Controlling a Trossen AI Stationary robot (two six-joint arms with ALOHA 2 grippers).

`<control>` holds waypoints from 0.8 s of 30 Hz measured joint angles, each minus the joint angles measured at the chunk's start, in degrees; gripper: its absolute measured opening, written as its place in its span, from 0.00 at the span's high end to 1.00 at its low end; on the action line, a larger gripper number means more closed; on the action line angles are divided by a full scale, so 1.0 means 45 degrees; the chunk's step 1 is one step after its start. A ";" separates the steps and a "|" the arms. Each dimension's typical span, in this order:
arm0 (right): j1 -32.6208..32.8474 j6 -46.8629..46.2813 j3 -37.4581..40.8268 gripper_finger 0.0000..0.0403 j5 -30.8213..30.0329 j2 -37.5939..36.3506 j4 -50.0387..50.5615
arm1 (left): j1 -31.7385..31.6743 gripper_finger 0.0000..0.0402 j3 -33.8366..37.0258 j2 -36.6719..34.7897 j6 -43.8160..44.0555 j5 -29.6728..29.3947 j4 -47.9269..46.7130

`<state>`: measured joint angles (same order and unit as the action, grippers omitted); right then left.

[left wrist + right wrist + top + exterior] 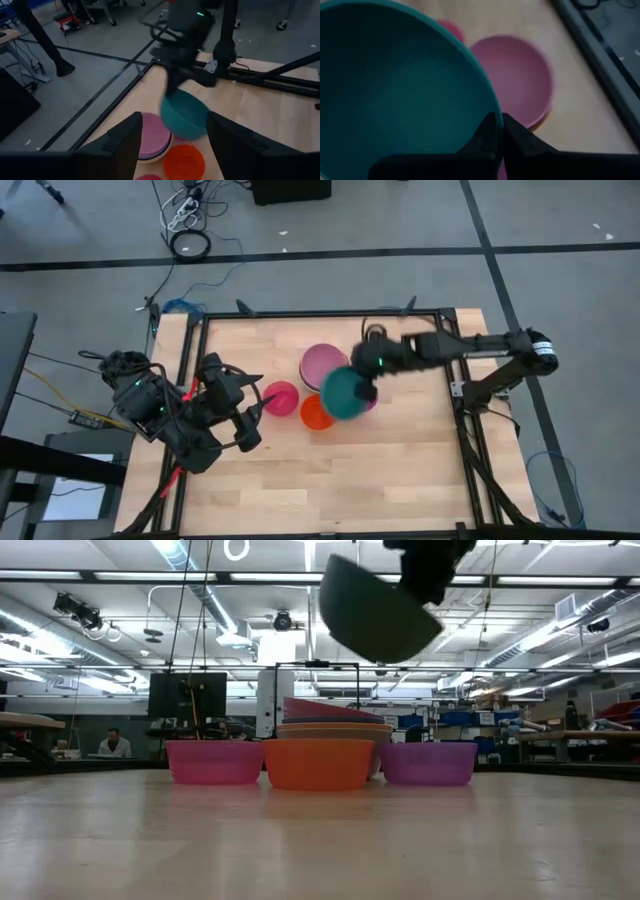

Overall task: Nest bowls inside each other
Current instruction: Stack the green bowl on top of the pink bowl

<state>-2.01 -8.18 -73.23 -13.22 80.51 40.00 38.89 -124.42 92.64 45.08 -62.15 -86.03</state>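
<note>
- So the right gripper (496,131) is pinching the teal bowl (345,393) by its rim, hanging it tilted above the others.
- Light pink bowl (324,364) is topping a nested stack, I think.
- Left gripper (262,392) is sitting open, nearby.

- Even overhead light on the pale wooden table (400,480); shadows beneath the arms soft and faint.
- Low view: long ceiling strip lights (540,638) glare in the room behind; the round teal plastic bowl (378,612), pinched at its rim by the right gripper (432,585), reads dark against them.
- Right wrist view: teal bowl's inside dim and soft; light pink plastic bowl (517,82) beyond the fingers blurred.
- Left wrist view: the right arm (182,35) smeared with blur.
</note>
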 joint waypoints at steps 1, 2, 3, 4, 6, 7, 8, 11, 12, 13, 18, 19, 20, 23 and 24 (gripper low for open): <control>-0.0437 0.0220 0.0000 1.00 0.0204 0.0022 -0.0160 | 0.0061 0.43 0.0000 0.0000 0.0257 -0.0007 -0.0238; -0.0828 0.0410 0.0000 1.00 0.0385 0.0110 -0.0311 | 0.0129 0.43 0.0000 0.0000 0.0566 -0.0020 -0.0503; -0.1183 0.0540 0.0000 1.00 0.0611 0.0179 -0.0452 | 0.0188 0.43 0.0000 0.0000 0.0844 -0.0035 -0.0708; -0.1540 0.0674 0.0005 1.00 0.0851 0.0277 -0.0524 | 0.0239 0.43 0.0000 0.0000 0.1098 -0.0039 -0.0880; -0.2077 0.0868 0.0005 1.00 0.1352 0.0623 -0.0923 | 0.0349 0.43 0.0011 0.0000 0.1323 -0.0044 -0.0872; -0.2294 0.0912 0.0000 1.00 0.1604 0.0876 -0.1138 | 0.0409 0.43 0.0039 0.0000 0.1332 -0.0039 -0.0900; -0.2459 0.0985 0.0000 1.00 0.1804 0.1182 -0.1269 | 0.0474 0.43 0.0044 0.0000 0.1342 -0.0039 -0.0918; -0.2675 0.1195 0.0010 1.00 0.2158 0.2163 -0.1933 | 0.0621 0.43 0.0053 0.0005 0.1398 -0.0044 -0.0887; -0.2697 0.1218 0.0010 1.00 0.2261 0.2450 -0.2224 | 0.0661 0.43 0.0053 0.0005 0.1445 -0.0044 -0.0894; -0.2748 0.1222 0.0010 1.00 0.2344 0.2709 -0.2460 | 0.0704 0.43 0.0053 0.0005 0.1496 -0.0044 -0.0902; -0.3223 0.1068 -0.0029 1.00 0.2557 0.3636 -0.2924 | 0.0904 0.43 0.0058 0.0010 0.1785 -0.0044 -0.0891; -0.3342 0.0995 -0.0175 1.00 0.2569 0.3748 -0.2665 | 0.0955 0.43 0.0058 0.0010 0.1803 -0.0048 -0.0886; -0.3425 0.0974 -0.0335 1.00 0.2530 0.3801 -0.2404 | 0.0988 0.43 0.0058 0.0010 0.1803 -0.0044 -0.0891; -0.3605 0.1222 -0.0995 1.00 0.2076 0.3891 -0.1487 | 0.1056 0.43 0.0136 0.0023 0.1812 -0.0045 -0.0892; -0.3635 0.1342 -0.1300 1.00 0.1937 0.3891 -0.1160 | 0.1058 0.43 0.0194 0.0029 0.1820 -0.0046 -0.0889</control>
<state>-18.37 -2.14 -79.08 -4.50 98.02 34.78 43.65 -123.55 92.77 53.26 -62.36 -90.03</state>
